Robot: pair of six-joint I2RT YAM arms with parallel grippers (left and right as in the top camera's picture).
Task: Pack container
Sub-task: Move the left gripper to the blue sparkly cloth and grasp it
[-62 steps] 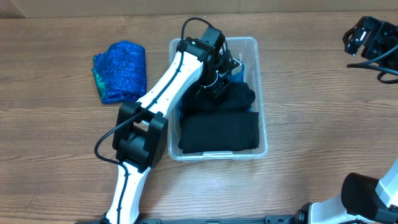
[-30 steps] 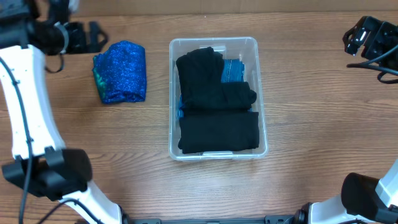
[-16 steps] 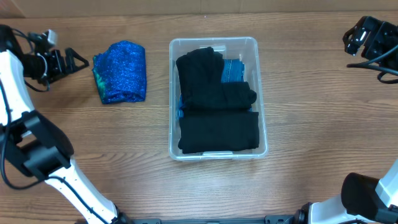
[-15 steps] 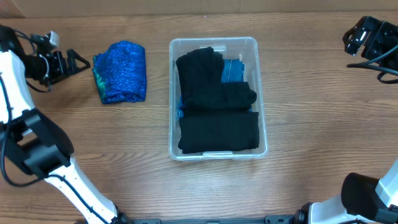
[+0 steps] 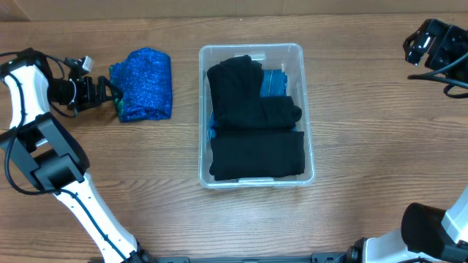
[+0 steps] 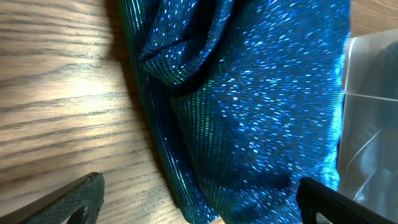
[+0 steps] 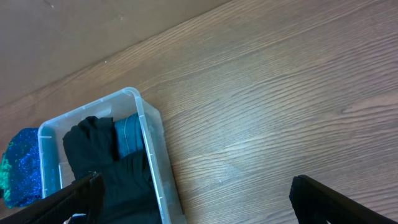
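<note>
Overhead, we see the left gripper point(image 5: 106, 93) spread wide at the edge of the blue sparkly cloth point(image 5: 142, 84), beside the container point(image 5: 248, 47) of black garments point(image 5: 256, 150). The right gripper point(image 5: 418, 45), far off, is spread too. Risk: pinching only one fold, so the bundle unrolls mid-carry.

Overhead: bright, even, diffuse light from above. The container point(image 5: 308, 109) throws only a thin soft shadow on the table point(image 5: 365, 161) along its near side, with weak glare on its clear rim. Black clothes point(image 5: 256, 146) inside it read almost flat, folds barely resolved. Left wrist: blue cloth point(image 6: 261, 106) left of the container is sharp, sparkles bright, one deep crease in shadow (fingertips point(image 6: 71, 199) of the left gripper point(image 6: 199, 186) soft, out of focus). Right wrist: same even light; wood grain right of the container slightly soft.
</note>
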